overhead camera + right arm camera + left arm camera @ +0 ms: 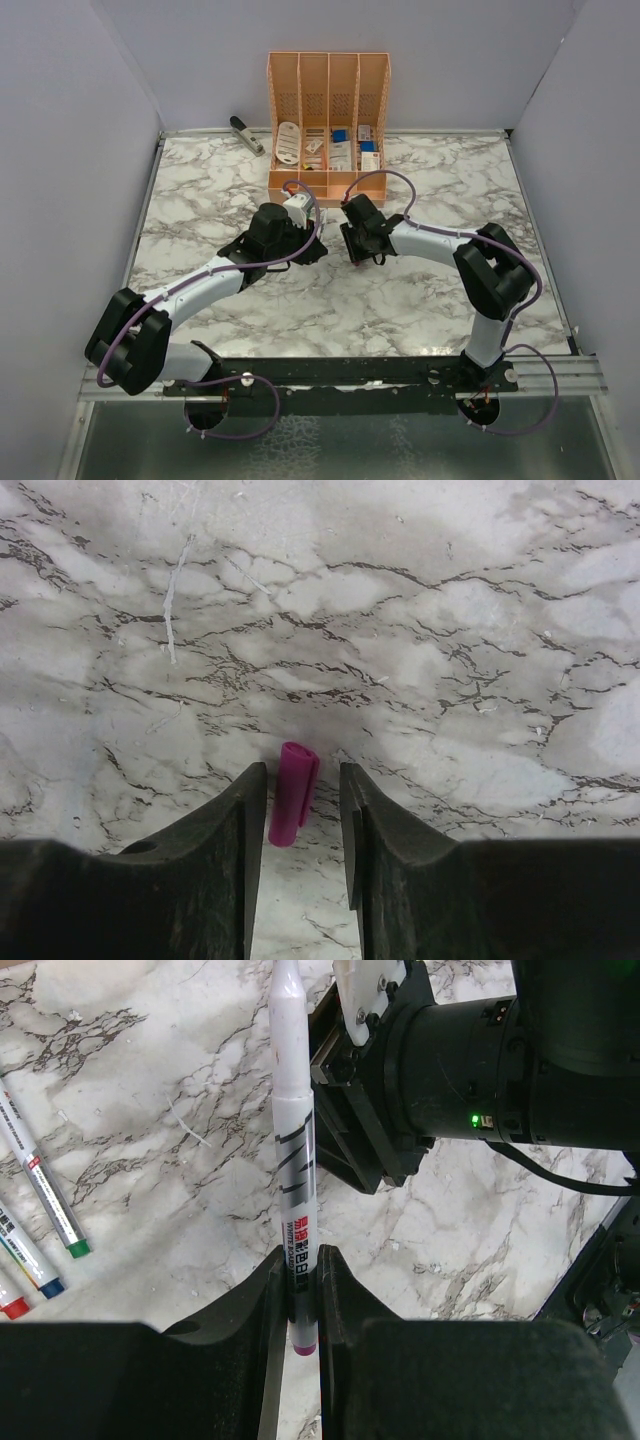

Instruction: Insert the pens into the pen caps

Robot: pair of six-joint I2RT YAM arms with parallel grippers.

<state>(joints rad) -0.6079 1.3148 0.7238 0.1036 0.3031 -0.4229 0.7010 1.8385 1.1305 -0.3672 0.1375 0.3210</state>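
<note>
Marbled table [480,630] in front of the orange organiser [327,120] carries the purple pen cap [293,805], flat between the right claw's [303,775] parted fingers [230,820], nearer one, so closing may skid or tilt it, misaligning it with the pen [295,1140] clamped tight in the left claw [303,1270].

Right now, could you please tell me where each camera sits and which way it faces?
Top view: fixed above and behind, looking down on the table; the left arm and right arm show whole.
Left wrist: rides the left arm, looking along the left gripper, shut on a pen, toward the right arm.
Right wrist: looks down past the right gripper, open around a cap.
Shared: the marble table in all three.
</note>
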